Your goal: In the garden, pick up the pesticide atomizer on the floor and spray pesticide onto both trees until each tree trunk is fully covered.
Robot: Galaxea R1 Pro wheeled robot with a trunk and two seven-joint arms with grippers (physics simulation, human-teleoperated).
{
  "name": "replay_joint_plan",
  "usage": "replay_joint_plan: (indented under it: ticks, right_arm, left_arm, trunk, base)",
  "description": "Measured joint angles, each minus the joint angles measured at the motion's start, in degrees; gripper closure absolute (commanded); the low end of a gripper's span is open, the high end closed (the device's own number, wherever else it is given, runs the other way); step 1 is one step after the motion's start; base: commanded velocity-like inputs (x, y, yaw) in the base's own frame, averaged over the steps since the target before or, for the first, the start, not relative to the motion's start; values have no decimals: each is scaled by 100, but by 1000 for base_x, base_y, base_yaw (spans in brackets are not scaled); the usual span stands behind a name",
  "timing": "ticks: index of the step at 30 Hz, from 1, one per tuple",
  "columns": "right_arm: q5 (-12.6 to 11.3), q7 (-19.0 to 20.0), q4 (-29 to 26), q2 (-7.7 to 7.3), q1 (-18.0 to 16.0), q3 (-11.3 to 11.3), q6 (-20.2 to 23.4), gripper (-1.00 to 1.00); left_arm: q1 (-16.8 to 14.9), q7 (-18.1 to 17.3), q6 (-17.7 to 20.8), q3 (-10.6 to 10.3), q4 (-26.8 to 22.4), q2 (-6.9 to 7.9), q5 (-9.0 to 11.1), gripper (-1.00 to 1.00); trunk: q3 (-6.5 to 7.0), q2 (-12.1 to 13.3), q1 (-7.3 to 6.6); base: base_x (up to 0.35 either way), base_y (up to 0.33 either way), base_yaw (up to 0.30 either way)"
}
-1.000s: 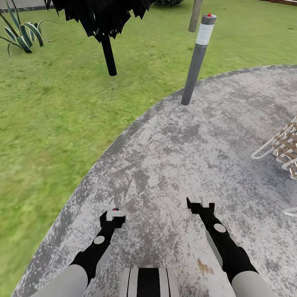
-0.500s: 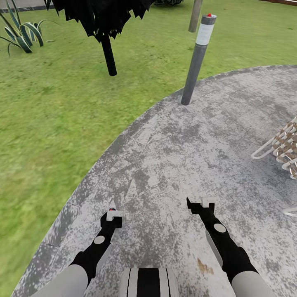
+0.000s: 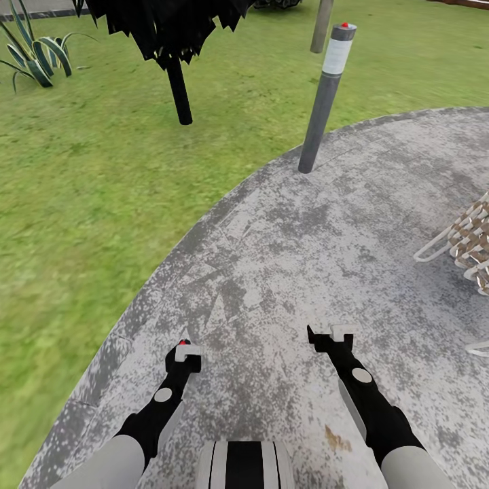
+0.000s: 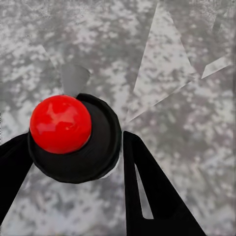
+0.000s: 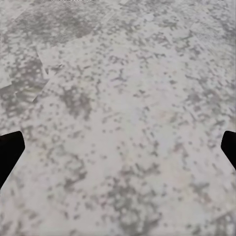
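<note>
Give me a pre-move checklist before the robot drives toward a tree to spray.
1. Atomizer held: ok. The left gripper is shut on the black-capped atomizer with a red knob.
2. Right gripper free: ok. It is open and empty.
3. Straight path ahead: not ok. The grey metal bollard lamp stands in front of the grey-beige tree trunk.
4. Trunk within spraying distance: not ok. It is far off, across the green grass.
5. Nozzle direction: cannot tell.
6. White woven lounger: ok. It is off to the right.
</note>
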Motion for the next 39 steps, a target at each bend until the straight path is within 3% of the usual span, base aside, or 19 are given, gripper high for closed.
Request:
replay_joint_plan:
  ticks: [12, 21, 27, 39]
  right_arm:
    - [7, -3, -8, 5, 1, 2, 8, -100]
    - [101, -16, 25, 45, 9, 31, 9, -100]
    - [148, -10, -9, 49, 10, 34, 10, -100]
    - [106, -9, -35, 59, 10, 32, 9, -100]
  left_arm:
    - [16, 0, 55, 53, 2, 13, 0, 100]
    - [43, 88, 266, 83, 13, 130, 22, 100]
    - [14, 292, 1126, 78, 4, 124, 54, 100]
    - [21, 298, 1479, 48, 2, 117, 18, 100]
  trunk:
    - [265, 16, -31]
    - [464, 28, -55]
    - [597, 36, -70]
    - [863, 52, -101]
  base:
    - [0, 0, 0]
    - [0, 0, 0]
    - [0, 0, 0]
    - [0, 0, 0]
